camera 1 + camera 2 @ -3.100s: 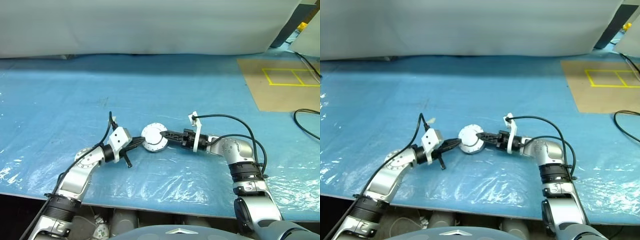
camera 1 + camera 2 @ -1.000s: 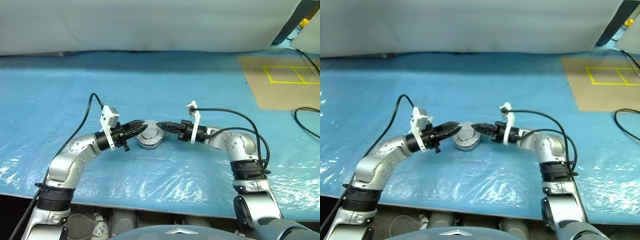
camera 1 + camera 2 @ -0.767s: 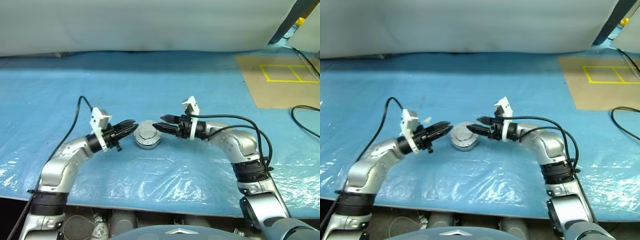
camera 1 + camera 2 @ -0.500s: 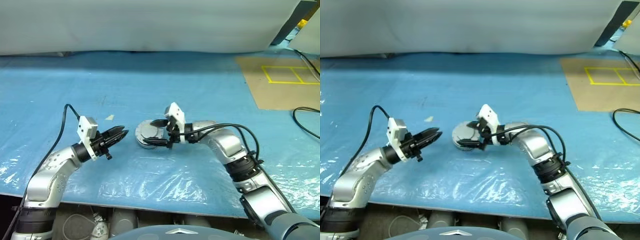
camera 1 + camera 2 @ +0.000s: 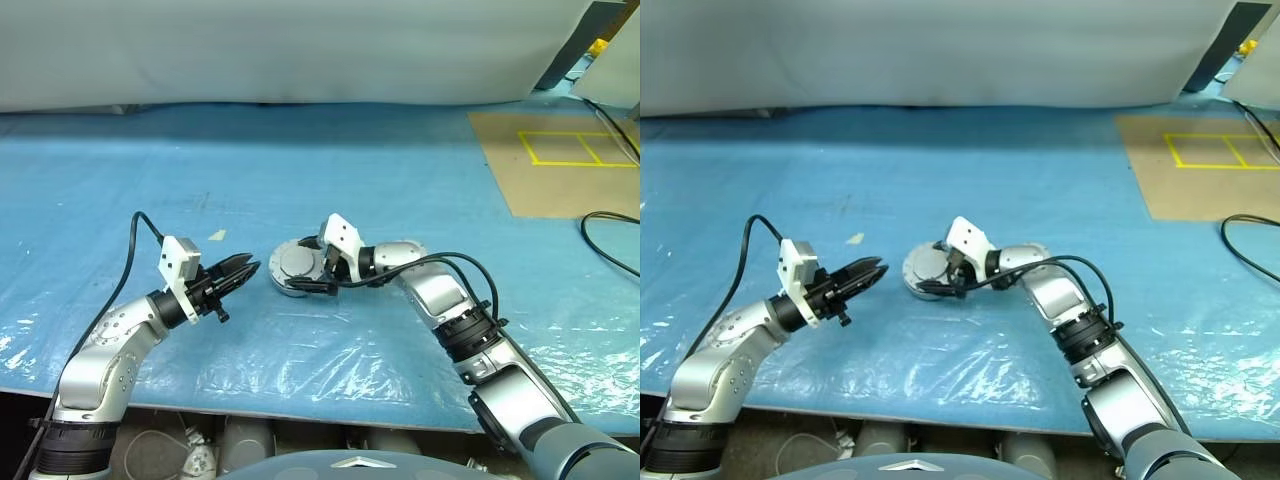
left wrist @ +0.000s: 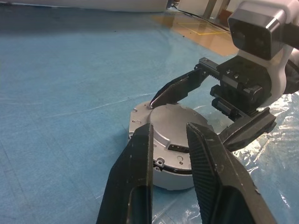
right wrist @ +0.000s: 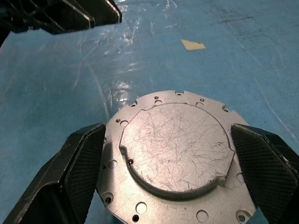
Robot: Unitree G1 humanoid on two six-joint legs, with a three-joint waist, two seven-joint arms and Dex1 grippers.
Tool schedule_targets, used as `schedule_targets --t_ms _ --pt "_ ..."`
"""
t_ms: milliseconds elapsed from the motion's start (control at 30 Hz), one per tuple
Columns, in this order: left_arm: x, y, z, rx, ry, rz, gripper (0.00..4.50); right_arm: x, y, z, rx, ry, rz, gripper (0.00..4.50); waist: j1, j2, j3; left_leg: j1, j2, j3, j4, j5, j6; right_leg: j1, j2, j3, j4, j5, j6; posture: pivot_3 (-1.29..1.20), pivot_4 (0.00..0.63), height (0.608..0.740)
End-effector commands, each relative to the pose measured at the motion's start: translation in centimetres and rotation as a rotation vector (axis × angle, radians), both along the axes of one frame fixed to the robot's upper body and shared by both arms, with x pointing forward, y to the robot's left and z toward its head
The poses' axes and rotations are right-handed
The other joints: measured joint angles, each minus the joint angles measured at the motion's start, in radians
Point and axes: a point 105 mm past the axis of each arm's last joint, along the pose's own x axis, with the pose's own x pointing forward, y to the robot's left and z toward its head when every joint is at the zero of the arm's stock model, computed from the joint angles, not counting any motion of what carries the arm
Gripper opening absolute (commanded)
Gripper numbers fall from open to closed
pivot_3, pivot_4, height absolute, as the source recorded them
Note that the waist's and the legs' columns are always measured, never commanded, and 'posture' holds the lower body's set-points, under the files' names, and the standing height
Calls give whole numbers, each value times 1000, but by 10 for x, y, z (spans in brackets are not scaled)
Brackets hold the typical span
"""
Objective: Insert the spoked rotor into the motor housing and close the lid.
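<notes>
The motor housing (image 5: 292, 266), a round grey metal puck, lies flat on the blue sheet at the table's middle. Its top (image 7: 173, 149) is a flat scratched plate ringed by screw holes; I cannot tell whether that plate is the lid. The spoked rotor is out of view. My right gripper (image 5: 302, 267) is open, reaching in from the right, with one finger (image 7: 81, 163) on each side of the puck. My left gripper (image 5: 247, 268) points at the housing from a short way to its left, fingers (image 6: 140, 163) narrowly parted with nothing between them.
A blue plastic-covered sheet (image 5: 330, 170) spans the table. A brown board with yellow taped rectangles (image 5: 560, 160) lies at the far right, a black cable (image 5: 610, 235) loops near it. A small tan scrap (image 5: 217, 236) lies behind the left gripper. The front edge (image 5: 300, 405) is close.
The housing, earlier held tilted between both grippers, now lies flat. My left gripper pulled back to the left off it. My right gripper rolled, opened wide and closed in around the puck.
</notes>
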Motion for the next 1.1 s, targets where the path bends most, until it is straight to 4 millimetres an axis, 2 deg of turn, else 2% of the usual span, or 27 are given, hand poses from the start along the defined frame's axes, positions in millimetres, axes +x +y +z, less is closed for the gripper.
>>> schedule_targets --t_ms 33,133,233,300,333,533,767,900,1100 --pt "-2 2 7 13 -44 -1 1193 -4 4 -6 -20 -18 24 4483 -2 0 0 0 0 0 0 0 0 0 0 0 0 0 0 0 150 740" --pt "-4 4 5 25 -39 -2 1193 -4 5 -7 -24 -23 27 4483 -9 0 0 1 0 0 1 0 0 1 0 0 1 0 0 0 150 740" --pt "-8 8 -2 58 -31 -4 1193 -3 5 -9 -33 -27 36 3878 -17 0 0 2 1 0 1 0 0 1 0 0 1 0 0 0 150 740" --pt "-10 13 -7 76 -23 8 1193 -3 3 -11 -51 -28 41 3259 -20 0 0 2 2 0 1 0 0 2 0 0 1 0 0 0 150 740" --pt "-10 15 -8 76 -20 17 1193 -3 3 -12 -57 -29 42 3123 -20 0 0 2 2 0 1 0 0 2 0 0 1 0 0 0 150 740" --pt "-10 19 -10 60 -10 47 1193 -3 5 -8 -44 -23 42 3126 -20 0 0 4 4 0 1 0 0 3 0 0 1 0 -1 0 150 740" --pt "-11 14 -13 47 -3 49 1193 -1 13 2 -32 -23 46 3126 -22 0 0 6 5 0 1 0 0 5 0 0 1 -1 -2 0 150 740" --pt "-11 11 -14 38 1 47 1193 -4 12 -13 -65 20 36 3126 -22 0 0 6 5 0 1 0 0 5 0 0 1 -1 -2 0 150 740" --pt "-11 7 -13 36 0 40 1193 5 -10 -58 -208 23 -54 3126 -23 -1 -1 14 6 1 1 0 0 12 0 1 1 -4 -7 0 150 740"
